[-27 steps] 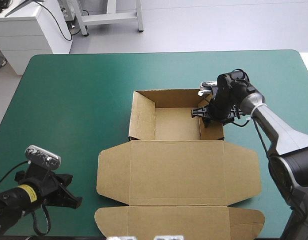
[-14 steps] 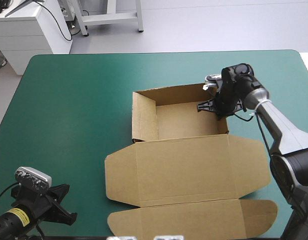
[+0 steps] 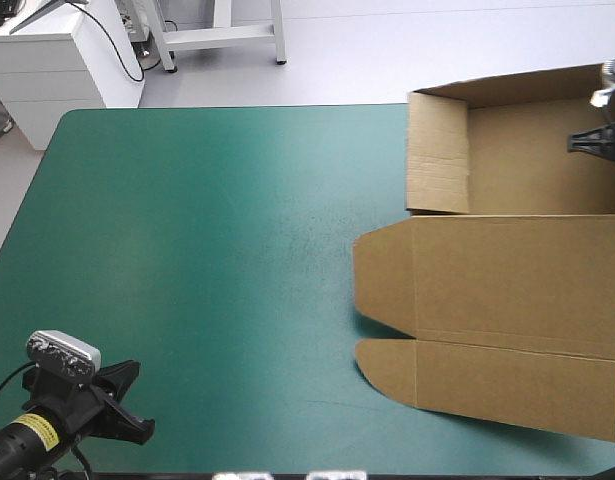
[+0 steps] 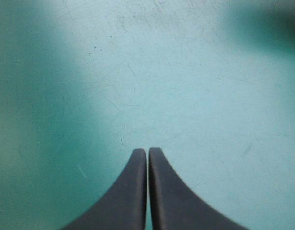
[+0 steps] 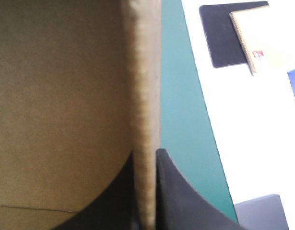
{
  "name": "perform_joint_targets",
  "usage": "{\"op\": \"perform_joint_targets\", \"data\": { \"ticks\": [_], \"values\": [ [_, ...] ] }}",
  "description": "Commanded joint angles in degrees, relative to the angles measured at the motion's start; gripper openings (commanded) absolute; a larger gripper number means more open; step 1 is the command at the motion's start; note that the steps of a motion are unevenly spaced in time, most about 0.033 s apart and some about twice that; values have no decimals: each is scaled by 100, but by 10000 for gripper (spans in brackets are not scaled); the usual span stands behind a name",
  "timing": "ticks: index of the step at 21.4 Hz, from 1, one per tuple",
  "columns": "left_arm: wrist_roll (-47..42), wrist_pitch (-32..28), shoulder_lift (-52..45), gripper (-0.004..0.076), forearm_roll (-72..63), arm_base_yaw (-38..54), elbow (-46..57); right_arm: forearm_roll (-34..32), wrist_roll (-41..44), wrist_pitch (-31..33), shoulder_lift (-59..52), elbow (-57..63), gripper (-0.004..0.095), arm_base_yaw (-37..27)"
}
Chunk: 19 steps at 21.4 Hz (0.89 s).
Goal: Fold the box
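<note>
Right pincer (image 5: 146, 157) clamps the box (image 3: 507, 270) wall by the teal-green cover (image 3: 207, 250) edge; left pincer (image 4: 147, 150) clenched.

The high view looks forward and down from behind the robot over most of the worktop (image 3: 187, 250). The left wrist view looks close down past the left claw (image 4: 147, 151) onto bare worktop. The right wrist view sights close along the right claw (image 5: 146, 155) and the box (image 5: 61, 86) wall, which the high view shares at its far right.

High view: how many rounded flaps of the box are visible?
2, both at the box lid's left end: one flap by the tray, one nearer. Others may lie outside view.
</note>
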Motion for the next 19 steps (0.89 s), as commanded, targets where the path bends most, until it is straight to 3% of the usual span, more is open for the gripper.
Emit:
{"op": "perform_joint_targets", "data": {
  "ticks": [1, 6, 11, 12, 17, 19],
  "values": [
    [-55, -398, 46, -8, -4, -26, -125, 280, 40, -54, -61, -169, -21, -674],
    [-55, -560, 46, -8, -16, -26, -125, 1224, -271, -63, 754, -169, -19, -1836],
    [-55, -560, 46, -8, -5, -26, -125, 2048, -807, -34, 1452, -169, 8, -1934],
    [-55, -560, 46, -8, -5, -26, -125, 2106, -871, -34, 1506, -169, 43, -1934],
    [-42, -560, 46, -8, -5, -26, -125, 1898, -919, -34, 1431, -158, 467, -1934],
    [-42, -560, 46, -8, -5, -26, -125, 1874, -811, -34, 1335, -158, 583, -1934]
  ]
}}
